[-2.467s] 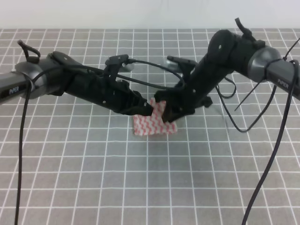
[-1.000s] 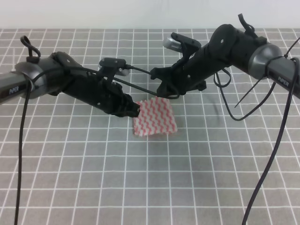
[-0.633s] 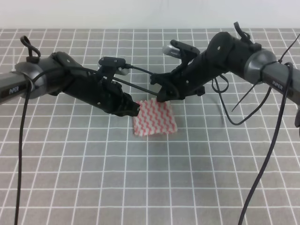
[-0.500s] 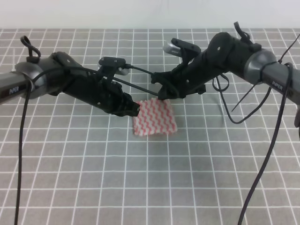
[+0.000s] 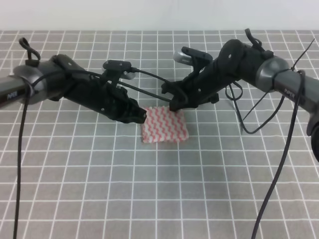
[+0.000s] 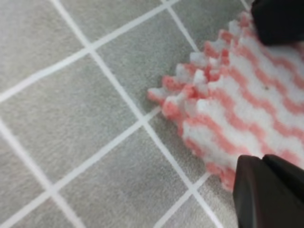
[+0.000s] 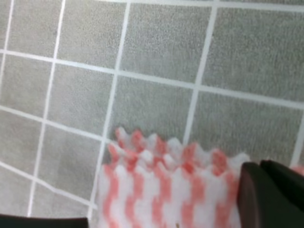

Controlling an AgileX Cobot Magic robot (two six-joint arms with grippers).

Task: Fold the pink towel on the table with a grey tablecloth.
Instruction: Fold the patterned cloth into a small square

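The pink towel (image 5: 165, 125) lies flat on the table with a grey tablecloth (image 5: 149, 189) as a small zigzag-striped rectangle, about two grid squares wide. My left gripper (image 5: 141, 116) sits low at its upper-left corner. In the left wrist view the left gripper (image 6: 266, 104) is open, its dark fingers (image 6: 270, 190) straddling the towel (image 6: 237, 109) corner. My right gripper (image 5: 175, 105) hovers at the towel's far edge. In the right wrist view it (image 7: 156, 211) is open over the serrated edge of the towel (image 7: 161, 185), one finger (image 7: 270, 194) at lower right.
Black cables (image 5: 279, 164) hang from the right arm down toward the front edge. A cable (image 5: 20, 164) also drops from the left arm at the far left. A pale wall (image 5: 159, 15) borders the table's back.
The right gripper let go of the towel, rose off it, then dipped back toward the far edge. The left gripper has moved left to the upper-left corner. The towel now lies flat.
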